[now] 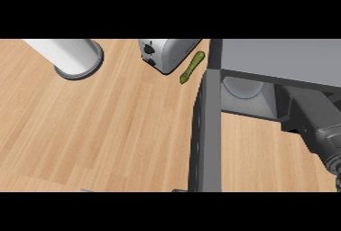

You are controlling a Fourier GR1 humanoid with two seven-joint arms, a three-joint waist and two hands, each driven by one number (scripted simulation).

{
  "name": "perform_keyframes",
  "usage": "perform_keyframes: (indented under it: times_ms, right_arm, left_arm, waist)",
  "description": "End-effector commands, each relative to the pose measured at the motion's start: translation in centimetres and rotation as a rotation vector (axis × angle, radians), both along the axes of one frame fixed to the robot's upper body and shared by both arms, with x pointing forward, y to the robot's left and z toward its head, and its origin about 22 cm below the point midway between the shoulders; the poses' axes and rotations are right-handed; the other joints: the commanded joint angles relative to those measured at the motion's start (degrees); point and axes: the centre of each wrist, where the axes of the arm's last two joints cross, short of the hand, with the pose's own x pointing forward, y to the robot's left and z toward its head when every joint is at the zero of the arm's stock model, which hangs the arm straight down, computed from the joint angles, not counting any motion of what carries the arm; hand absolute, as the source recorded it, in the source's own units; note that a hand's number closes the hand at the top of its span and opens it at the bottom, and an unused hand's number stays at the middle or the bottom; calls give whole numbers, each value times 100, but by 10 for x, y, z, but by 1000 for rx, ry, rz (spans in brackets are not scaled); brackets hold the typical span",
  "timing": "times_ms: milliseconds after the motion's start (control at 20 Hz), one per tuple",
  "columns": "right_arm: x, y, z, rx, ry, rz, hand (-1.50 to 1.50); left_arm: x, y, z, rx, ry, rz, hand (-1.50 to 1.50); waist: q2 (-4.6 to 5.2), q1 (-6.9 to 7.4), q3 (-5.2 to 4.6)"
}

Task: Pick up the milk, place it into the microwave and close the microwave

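The milk cannot be seen. The microwave stands at the upper right with its door swung open, edge-on down the middle. Inside, a pale round plate shows. A grey forearm reaches in from the right; whether its robot hand grasps anything I cannot tell. On the wooden desk are a toaster, a green vegetable beside it, and a white cylinder at upper left.
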Motion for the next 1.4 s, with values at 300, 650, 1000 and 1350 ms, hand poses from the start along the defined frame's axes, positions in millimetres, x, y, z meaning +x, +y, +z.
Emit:
perform_keyframes:
  times_ms: [300,650,1000,1350]
  right_arm:
    - [11,-5,27,-12,-47,-16,-150]
    - [21,29,34,-56,48,192,-150]
    - [30,71,43,-60,49,156,-150]
    - [35,91,54,-45,-4,205,-150]
  left_arm:
    - [7,2,1,25,0,-2,-150]
    - [19,-1,2,41,9,-31,-150]
    - [25,3,-3,40,26,-31,-150]
    - [30,-6,-5,53,51,-55,-150]
  waist:
    - [102,117,51]
    - [70,178,16]
    - [-18,254,1]
    - [-57,165,17]
